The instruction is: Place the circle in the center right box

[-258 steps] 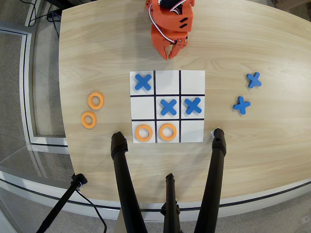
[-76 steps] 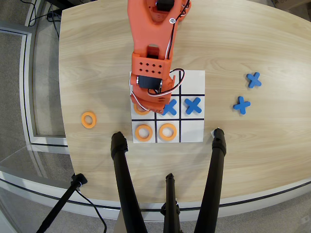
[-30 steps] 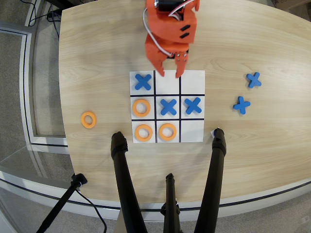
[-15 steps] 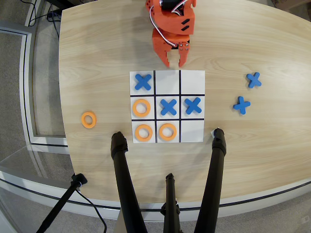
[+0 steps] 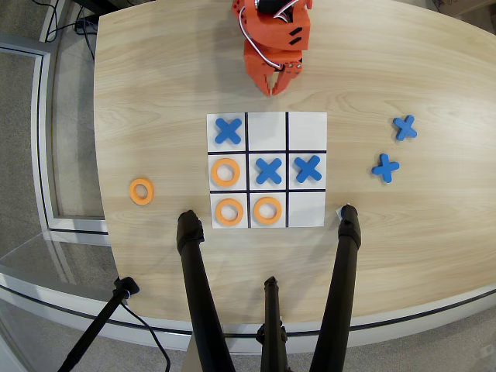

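An orange ring (image 5: pixel 215 172) lies flat in the middle-row end cell (image 5: pixel 240 158) at the left of the 3x3 grid sheet in the overhead view, the end cell without a blue X. My orange gripper (image 5: pixel 273 87) hangs over the bare table above the sheet's top edge, well apart from the ring. Its jaws look closed and hold nothing. Two more orange rings lie in the bottom-left cell (image 5: pixel 218 211) and the bottom-middle cell (image 5: pixel 256 210). Another orange ring (image 5: pixel 132 191) lies loose on the table left of the sheet.
Blue X pieces sit in the top-left (image 5: pixel 228 130), centre (image 5: pixel 269 170) and middle-right (image 5: pixel 308 168) cells. Two loose blue X pieces (image 5: pixel 404 127) (image 5: pixel 385 167) lie right of the sheet. Black tripod legs (image 5: pixel 194 263) (image 5: pixel 345 256) cross the table's near edge.
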